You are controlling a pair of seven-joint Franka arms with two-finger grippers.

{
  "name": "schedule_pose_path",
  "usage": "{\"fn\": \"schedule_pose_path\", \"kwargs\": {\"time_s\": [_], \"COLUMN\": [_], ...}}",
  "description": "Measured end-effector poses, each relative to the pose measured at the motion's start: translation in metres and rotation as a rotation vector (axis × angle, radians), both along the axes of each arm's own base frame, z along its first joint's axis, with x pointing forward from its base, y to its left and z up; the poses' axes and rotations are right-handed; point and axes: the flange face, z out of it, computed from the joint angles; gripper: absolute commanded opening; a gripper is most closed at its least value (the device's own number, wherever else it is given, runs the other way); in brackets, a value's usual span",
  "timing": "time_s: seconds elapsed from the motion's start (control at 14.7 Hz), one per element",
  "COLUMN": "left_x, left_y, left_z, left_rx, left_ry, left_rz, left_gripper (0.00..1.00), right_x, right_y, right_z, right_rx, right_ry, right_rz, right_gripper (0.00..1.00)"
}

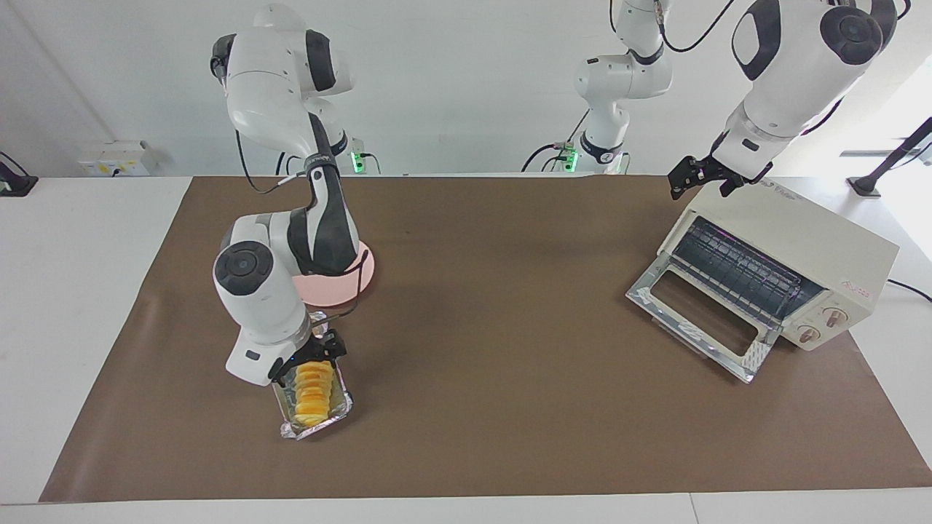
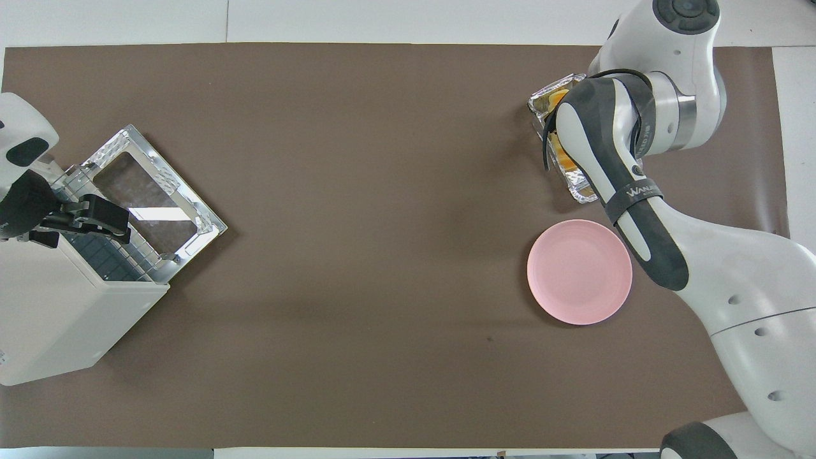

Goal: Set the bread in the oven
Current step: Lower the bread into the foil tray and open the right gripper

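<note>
The bread [image 1: 314, 397], a ridged yellow-orange loaf, lies in a crinkled foil tray [image 1: 320, 428] toward the right arm's end of the table, farther from the robots than the pink plate. My right gripper [image 1: 313, 358] is above the loaf's nearer end, open, its fingers not yet down beside it. In the overhead view the right arm hides this gripper, and only a sliver of bread [image 2: 560, 97] shows. The cream oven [image 1: 808, 240] [image 2: 57, 319] stands at the left arm's end with its glass door [image 1: 699, 320] dropped open. My left gripper [image 1: 699, 191] [image 2: 124, 226] hangs open over the oven's top front edge, holding nothing.
A round pink plate [image 1: 364, 280] [image 2: 579, 271] sits nearer to the robots than the foil tray [image 2: 580, 191], partly under the right arm. A brown mat [image 1: 495, 327] covers the table between tray and oven. The oven's wire rack [image 1: 743, 273] shows inside.
</note>
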Motion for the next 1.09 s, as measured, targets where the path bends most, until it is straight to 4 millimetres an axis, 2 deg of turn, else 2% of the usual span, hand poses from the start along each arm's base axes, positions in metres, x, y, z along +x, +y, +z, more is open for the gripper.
{"fn": "schedule_pose_path", "kwargs": {"time_s": [0.41, 0.61, 0.82, 0.89, 0.96, 1.02, 1.09], "left_x": [0.000, 0.000, 0.000, 0.000, 0.000, 0.000, 0.000], "left_y": [0.000, 0.000, 0.000, 0.000, 0.000, 0.000, 0.000], "left_z": [0.000, 0.000, 0.000, 0.000, 0.000, 0.000, 0.000], "left_rx": [0.000, 0.000, 0.000, 0.000, 0.000, 0.000, 0.000], "left_ry": [0.000, 0.000, 0.000, 0.000, 0.000, 0.000, 0.000], "left_rz": [0.000, 0.000, 0.000, 0.000, 0.000, 0.000, 0.000], "left_gripper": [1.00, 1.00, 1.00, 1.00, 1.00, 1.00, 1.00], "right_x": [0.010, 0.010, 0.004, 0.003, 0.001, 0.001, 0.001], "right_y": [-0.054, -0.067, -0.068, -0.069, -0.069, -0.069, -0.069], "right_z": [0.001, -0.021, -0.050, -0.057, -0.060, -0.062, -0.062], "right_rx": [-0.045, -0.050, -0.053, -0.054, -0.054, -0.054, -0.054], "right_ry": [-0.051, -0.061, -0.067, -0.066, -0.065, -0.062, -0.062], "right_rz": [0.132, 0.193, 0.247, 0.259, 0.267, 0.272, 0.272], "right_gripper": [1.00, 0.97, 0.90, 0.82, 0.63, 0.50, 0.28]}}
